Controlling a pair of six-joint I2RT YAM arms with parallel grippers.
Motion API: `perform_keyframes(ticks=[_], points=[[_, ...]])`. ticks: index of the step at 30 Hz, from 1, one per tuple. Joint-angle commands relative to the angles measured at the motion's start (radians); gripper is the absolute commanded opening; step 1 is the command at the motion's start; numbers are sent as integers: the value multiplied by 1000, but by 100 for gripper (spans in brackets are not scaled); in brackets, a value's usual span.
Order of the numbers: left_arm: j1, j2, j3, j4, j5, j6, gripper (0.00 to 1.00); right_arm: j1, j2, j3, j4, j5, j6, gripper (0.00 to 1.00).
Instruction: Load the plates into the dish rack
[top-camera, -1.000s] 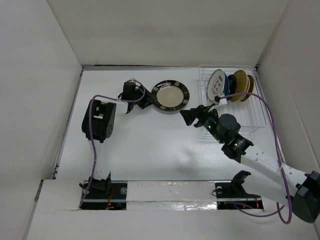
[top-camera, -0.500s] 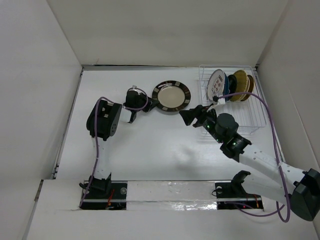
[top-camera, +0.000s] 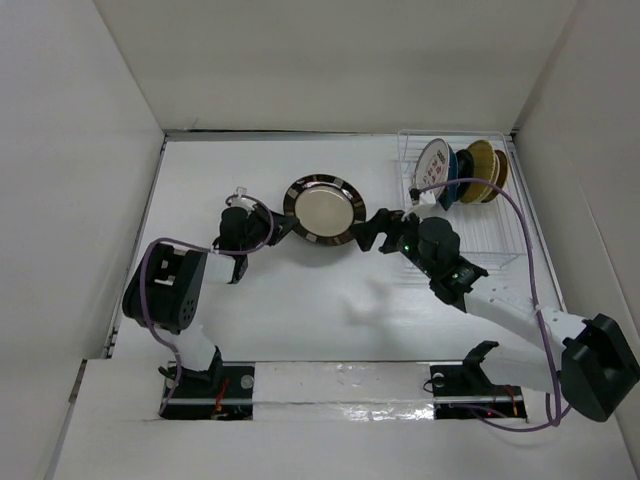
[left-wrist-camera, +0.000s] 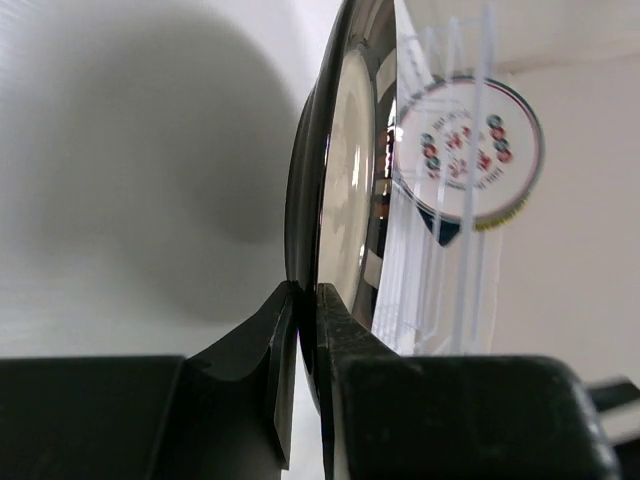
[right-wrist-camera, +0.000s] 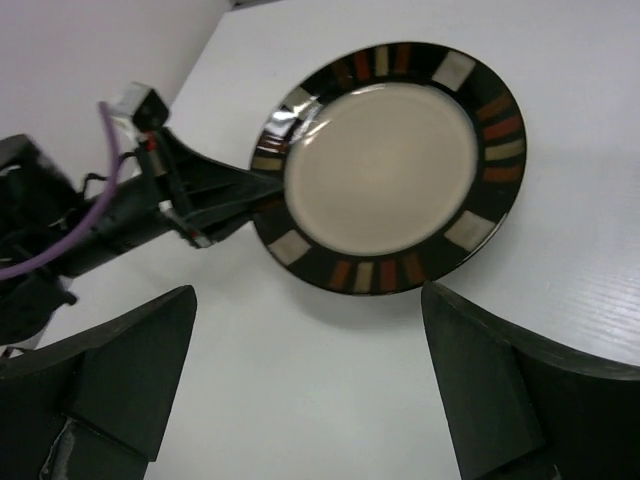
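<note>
- Progress: partway. The dish rack (top-camera: 470, 232) sits at 2 o'clock on the table (top-camera: 280, 310) and already has plates standing in its far end.
- You can pick out five: the white plate with red marks (top-camera: 431, 164), the blue plate (top-camera: 451, 186), the black plate, the woven yellow plate (top-camera: 480, 160) and the dark brown-yellow plate (top-camera: 499, 175).
- The two cream plates aren't visible anywhere. They may be hidden behind the others in the rack, I can't tell.
- The near half of the rack looks free, so there's room for more.
- In hand: the black-rimmed plate (top-camera: 320, 209), just past table centre toward 12 and well left of the rack. It isn't racked yet.
- Left gripper (top-camera: 287, 224) is clamped on that plate's rim at its 8 o'clock.
- Right gripper (top-camera: 375, 229) sits near the plate's 4 o'clock with its jaws spread wide, holding nothing and not touching the plate.
- My read: this is a handover or two-arm carry toward the rack. What's left is a right-arm grasp, a left-arm release, then slotting the plate between prongs.
- Top view only: rack contents, both arms, and the gap between plate and rack.
- Left wrist only: the plate edge-on, with one finger on each face of the rim. The pinch is shallow and near the edge, so watch for slip.
- The left wrist view also shows the rack wires and the white plate behind, so the plate faces the rack.
- Right wrist only: the plate's full face, its striped rim and the shadow beneath. It looks raised off the table and tilted.
- The same view shows both right fingers clear of the rim.
</note>
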Motion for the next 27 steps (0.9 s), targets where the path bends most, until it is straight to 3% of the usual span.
perform_keyframes(ticks=[1, 10, 15, 21, 24, 25, 27], points=[[-3, -162, -24, 225, 120, -13, 0, -42, 21, 69, 8, -39, 7, 100], [-3, -439, -128, 173, 215, 29, 0, -200, 83, 84, -27, -97, 82, 100], [-3, -529, -137, 138, 250, 38, 0, -248, 182, 133, -21, -271, 88, 100], [-3, -539, -105, 113, 324, 44, 0, -259, 248, 147, 131, -554, 94, 96], [-3, -548, -98, 152, 353, 21, 0, -259, 291, 138, 238, -660, 159, 82], [-3, -552, -93, 144, 358, 21, 0, -259, 302, 129, 310, -689, 179, 62], [-3, -569, -78, 123, 362, 35, 0, -259, 331, 121, 373, -749, 232, 42]])
